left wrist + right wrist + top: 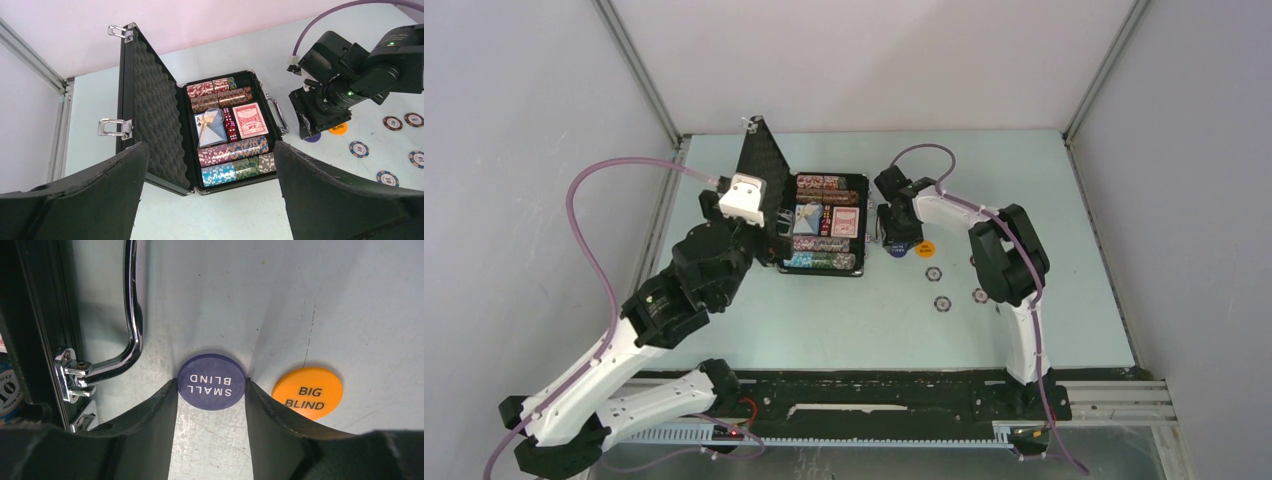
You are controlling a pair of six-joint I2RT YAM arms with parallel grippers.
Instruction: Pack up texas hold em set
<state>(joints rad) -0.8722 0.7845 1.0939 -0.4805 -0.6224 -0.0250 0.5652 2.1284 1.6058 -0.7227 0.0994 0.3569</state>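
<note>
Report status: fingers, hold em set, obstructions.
Left fingers open, empty, facing case. Right fingers pinch blue button, flat on table. Case open; orange button, loose chips outside. Case handle close by.

Left hand (211, 145) wide, right hand (210, 385) narrow.

A small black rectangular case (824, 225) lies open on the pale green desk (1024, 200), lid (759, 170) upright at its left, rows of multicoloured chips (822, 260) and a red-backed card deck (846, 222) inside. The left claw (756, 205) hangs by the lid. Just right of the case the right claw (896, 240) is down over a blue round button (897, 251), an orange round button (924, 247) beside it, small dark chips (942, 303) nearby.
</note>
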